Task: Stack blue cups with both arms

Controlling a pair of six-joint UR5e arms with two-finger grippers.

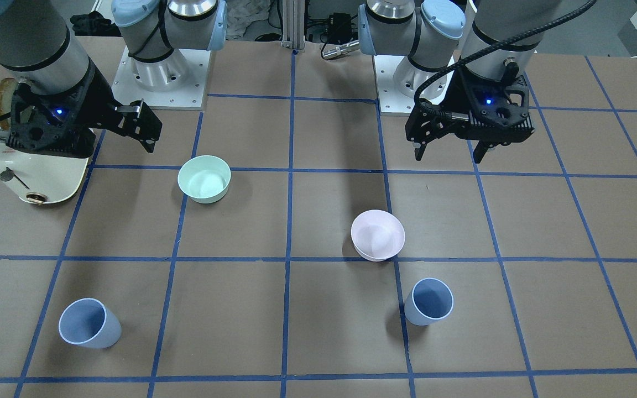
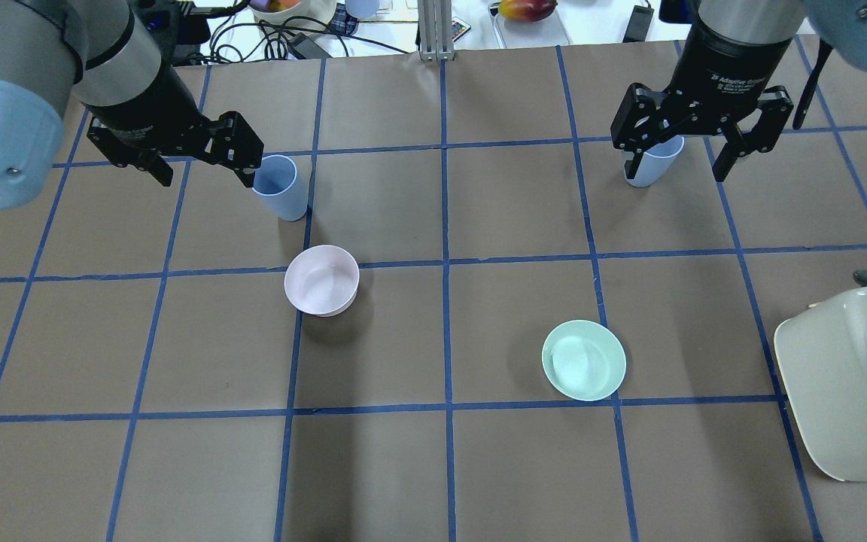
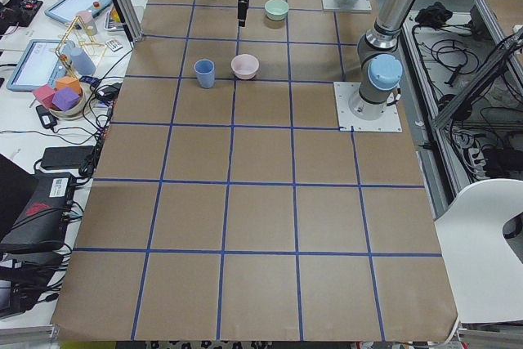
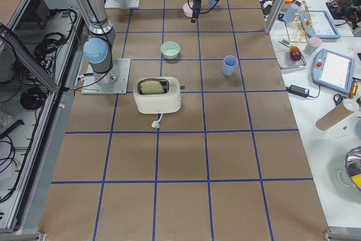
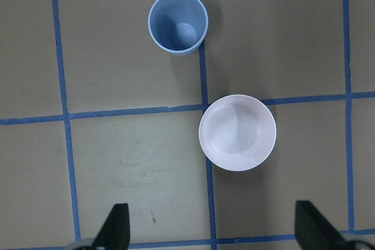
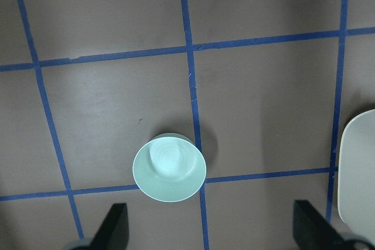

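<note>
Two cups to stack, both blue: the left cup (image 1: 429, 301) and the right cup (image 1: 90, 323). Both stand upright on the table (image 1: 318, 342), long axis vertical, mouths up, well apart from each other.

Left gripper (image 2: 206, 177): fingers spread, nothing held, hanging above the table. In the left wrist view its cup lies ahead of it, away from the robot's base, with the pink bowl (image 2: 321, 280) between gripper and cup. The left arm is the nearer one to this cup.

Right gripper (image 2: 678, 167): fingers spread, nothing held, also raised. Its wrist view shows only the green bowl (image 2: 584, 360) and an edge of the toaster (image 2: 840, 376), not the right cup. In the front-facing view that cup sits farther out from the base than the gripper. The right arm is the nearer one.

Contents: both cups empty, both bowls empty. The toaster holds a slice of bread (image 4: 151, 86).

Judgement: no stacking begun. Each gripper probably needs to reach outward, then descend; the left should pass clear of the pink bowl.
</note>
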